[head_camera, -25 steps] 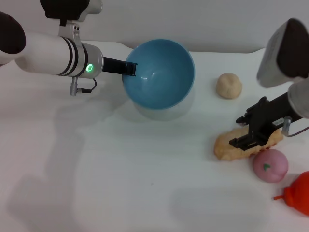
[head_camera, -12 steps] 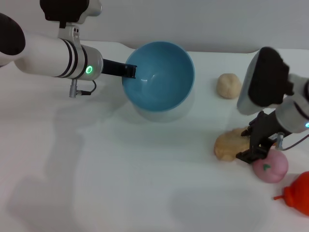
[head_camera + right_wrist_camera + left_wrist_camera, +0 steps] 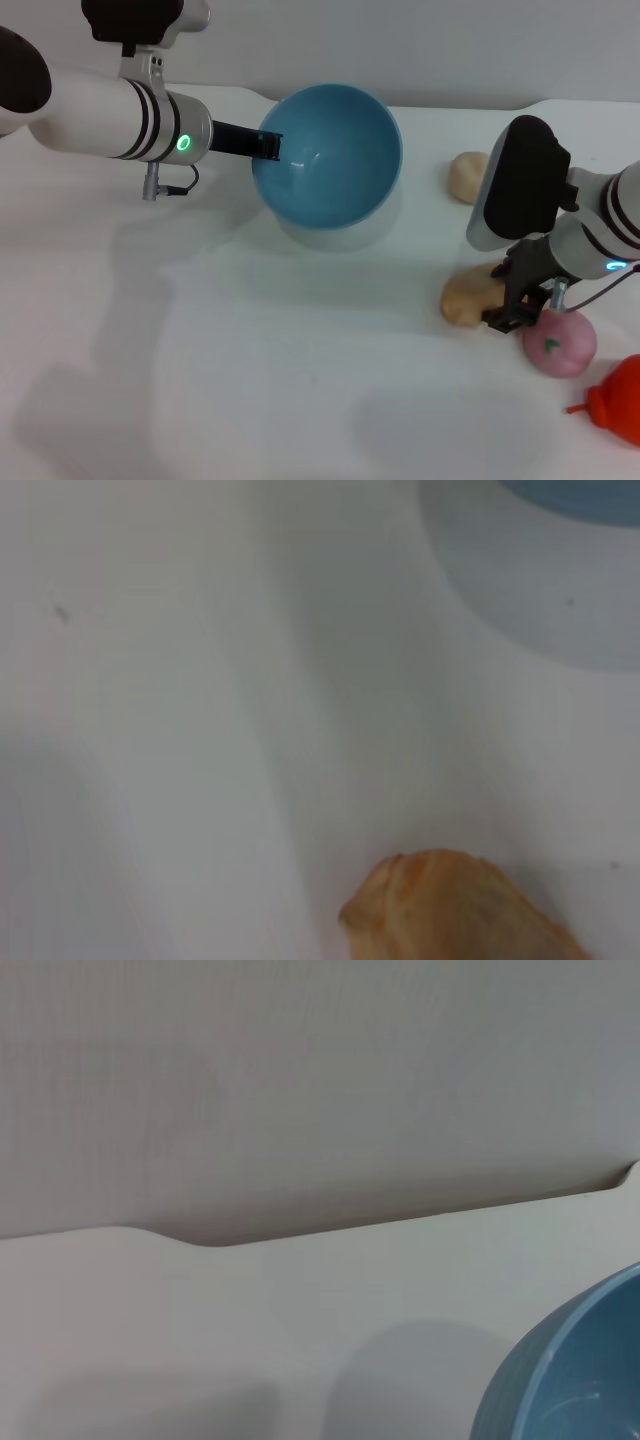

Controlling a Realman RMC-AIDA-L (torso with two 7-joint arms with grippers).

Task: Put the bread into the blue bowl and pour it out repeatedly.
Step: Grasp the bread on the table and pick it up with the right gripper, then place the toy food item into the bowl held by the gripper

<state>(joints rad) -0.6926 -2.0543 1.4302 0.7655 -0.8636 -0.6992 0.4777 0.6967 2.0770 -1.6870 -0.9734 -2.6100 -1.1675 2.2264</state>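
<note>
The blue bowl point(image 3: 330, 155) hangs tilted above the table at the back centre, its opening facing the head camera, and nothing lies inside it. My left gripper point(image 3: 268, 145) is shut on its left rim. In the left wrist view only a piece of the blue bowl point(image 3: 575, 1370) shows. The bread point(image 3: 466, 297) lies on the table at the right, its right part hidden under my right arm. My right gripper point(image 3: 512, 303) points down onto the bread's right half. The right wrist view shows one end of the bread point(image 3: 455, 910) and a sliver of the blue bowl point(image 3: 580, 492).
A small round beige bun point(image 3: 462, 172) sits behind the bread, partly hidden by my right arm. Just right of the bread lies a pink peach point(image 3: 558, 342), touching the gripper. A red toy point(image 3: 615, 400) is at the right edge. A wall runs behind the table.
My right arm has swung left and turned its wrist over the bread, now covering more of it and part of the bun. The left arm and bowl have hardly moved.
</note>
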